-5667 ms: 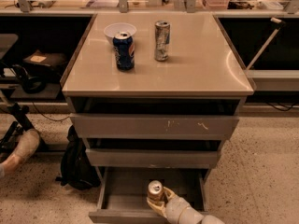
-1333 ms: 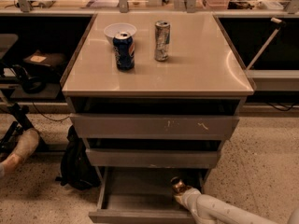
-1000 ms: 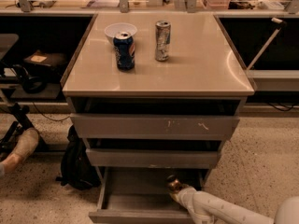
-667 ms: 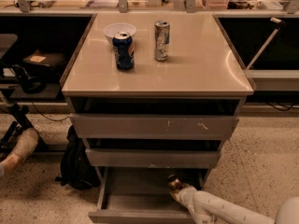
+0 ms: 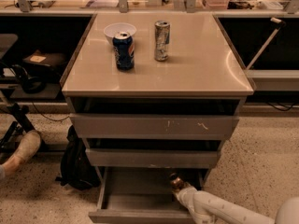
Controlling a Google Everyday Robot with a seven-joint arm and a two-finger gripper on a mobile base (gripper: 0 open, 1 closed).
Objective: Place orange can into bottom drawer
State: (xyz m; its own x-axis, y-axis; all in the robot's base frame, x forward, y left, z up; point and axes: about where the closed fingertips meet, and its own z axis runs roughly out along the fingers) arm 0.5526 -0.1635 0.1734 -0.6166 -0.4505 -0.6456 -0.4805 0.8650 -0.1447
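Observation:
The orange can (image 5: pixel 176 181) sits low inside the open bottom drawer (image 5: pixel 135 192), at its right rear, partly under the middle drawer's front. Only its silver top and a bit of orange side show. My gripper (image 5: pixel 181 190) reaches in from the lower right on a white arm and is opening around the can's lower body. I cannot tell whether the can rests on the drawer floor.
On the cabinet top (image 5: pixel 201 69) stand a dark blue can (image 5: pixel 124 50), a slim silver can (image 5: pixel 161 40) and a white bowl (image 5: pixel 119 30). The two upper drawers are slightly open. A black backpack (image 5: pixel 74 164) and a person's shoe (image 5: pixel 24 148) lie on the floor at the left.
Over the last seconds the gripper carried the can from the drawer's middle to its right rear and lower. In the last second it has barely moved.

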